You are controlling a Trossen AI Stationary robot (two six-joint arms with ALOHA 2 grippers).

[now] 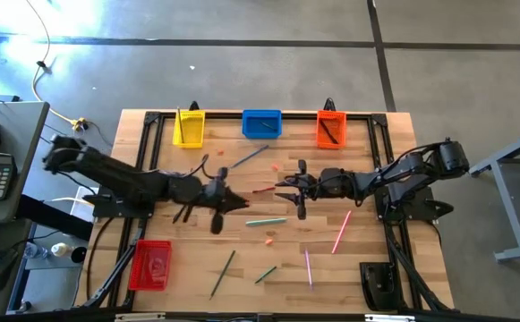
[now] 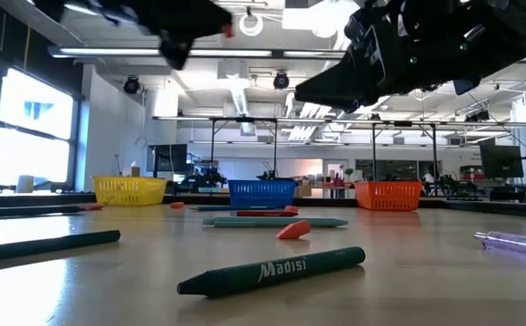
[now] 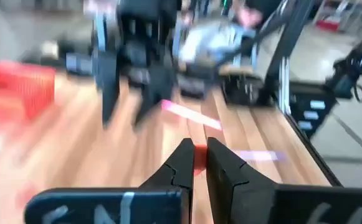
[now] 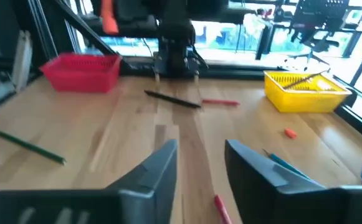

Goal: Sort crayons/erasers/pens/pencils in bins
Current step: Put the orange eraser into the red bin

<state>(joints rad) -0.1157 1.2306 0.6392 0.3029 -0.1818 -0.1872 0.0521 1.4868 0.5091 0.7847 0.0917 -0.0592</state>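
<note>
The left gripper (image 3: 194,163) is pinched tight on a tiny red eraser (image 3: 199,155) over the middle of the table (image 1: 367,268). The right gripper (image 4: 199,163) hangs with its jaws apart, holding nothing. The red bin (image 1: 150,265) waits at the near left corner, closest to the left arm.

Bright daylight, floor glare, left wrist view motion-blurred

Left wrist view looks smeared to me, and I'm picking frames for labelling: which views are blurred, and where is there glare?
Left wrist view: heavy motion blur; only the left claw, shut on a small red eraser, is crisp. Right wrist view: mildly soft, bright windows behind. Low view: green crayon sharp, arms overhead dark and blurred. High view: sharp, glare on the floor at upper left.
</note>
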